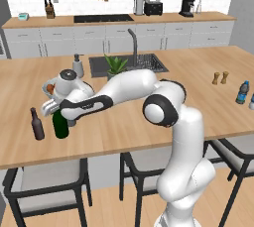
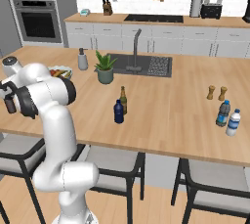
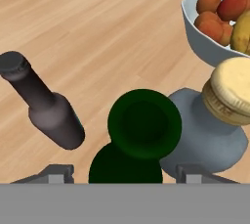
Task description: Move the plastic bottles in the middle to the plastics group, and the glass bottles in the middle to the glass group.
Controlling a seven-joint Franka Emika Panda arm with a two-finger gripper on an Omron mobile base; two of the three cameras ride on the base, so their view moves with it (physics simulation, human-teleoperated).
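A tall dark green wine bottle [image 1: 60,127] stands on the island counter at the far left, seen from above in the hand view [image 3: 144,123]. My gripper [image 1: 62,116] [image 3: 127,171] is right over it, open, with a fingertip on either side and a gap to the glass. A small dark brown bottle [image 1: 36,124] [image 3: 46,108] stands just left of it, and a squat grey-blue flask with a tan stopper [image 3: 205,130] just right. Mid-counter stand a small navy-blue bottle [image 2: 118,112] and a slim amber beer bottle [image 2: 123,100]. A light blue water bottle [image 2: 223,113] and a pale bottle [image 2: 233,123] stand far right.
A white fruit bowl [image 3: 195,27] [image 1: 49,88] sits close behind the flask. A soap dispenser [image 1: 78,66], a potted plant [image 1: 116,65] and the sink [image 1: 149,62] lie further back. Two small shakers [image 2: 217,92] stand near the right group. Stools line the counter's front edge.
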